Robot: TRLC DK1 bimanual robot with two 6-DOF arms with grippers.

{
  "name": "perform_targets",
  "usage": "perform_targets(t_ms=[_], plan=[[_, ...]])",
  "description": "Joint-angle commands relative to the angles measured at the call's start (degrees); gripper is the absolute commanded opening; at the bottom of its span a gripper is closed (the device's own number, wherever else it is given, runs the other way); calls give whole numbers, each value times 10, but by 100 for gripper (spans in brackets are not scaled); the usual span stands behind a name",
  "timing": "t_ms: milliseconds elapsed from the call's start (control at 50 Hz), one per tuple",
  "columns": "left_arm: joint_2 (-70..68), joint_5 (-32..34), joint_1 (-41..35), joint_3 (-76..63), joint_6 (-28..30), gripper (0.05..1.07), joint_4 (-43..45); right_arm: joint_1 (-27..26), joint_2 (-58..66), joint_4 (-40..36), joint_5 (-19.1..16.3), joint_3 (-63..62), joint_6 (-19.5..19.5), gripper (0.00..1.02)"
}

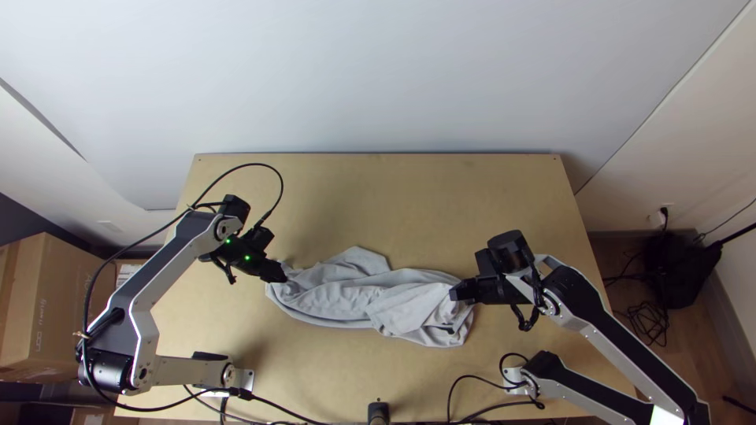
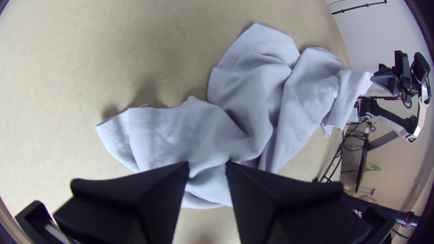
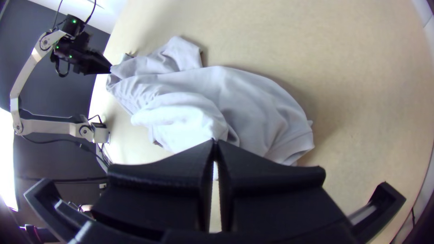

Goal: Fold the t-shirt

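A light grey t-shirt [image 1: 339, 299] lies bunched and creased in a long heap across the table. At its right part, my right gripper [image 1: 454, 293] is shut on a piece of the cloth, which rises to the tips; in the right wrist view the fingertips of the right gripper [image 3: 214, 142] meet over the t-shirt [image 3: 253, 104]. My left gripper [image 1: 283, 277] is at the heap's left end. In the left wrist view the left gripper [image 2: 208, 163] is open a little, with creased cloth of the t-shirt [image 2: 158, 131] visible between and beyond its fingers.
The wooden table [image 1: 394, 197] has free room beyond the cloth, toward the wall. Black cables [image 1: 480, 401] and a small dark device [image 1: 379, 412] are at the near edge. Cardboard boxes [image 1: 59, 307] stand off the table's left side.
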Motion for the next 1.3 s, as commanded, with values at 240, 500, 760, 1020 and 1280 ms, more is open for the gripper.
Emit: perform_targets(t_ms=[240, 500, 760, 1020, 1280], plan=[[-11, -10, 12, 4, 1, 8, 15, -27, -17, -11, 6, 27, 4, 2], [-32, -10, 61, 142, -110, 8, 1, -101, 5, -14, 6, 85, -25, 2], [-63, -42, 93, 259, -209, 8, 32, -210, 91, -1, 11, 238, -94, 2], [-73, -103, 143, 382, -257, 8, 84, -248, 210, 27, 44, 453, -138, 2], [-89, -166, 164, 482, -263, 8, 155, -242, 272, 112, 102, 623, -163, 2]])
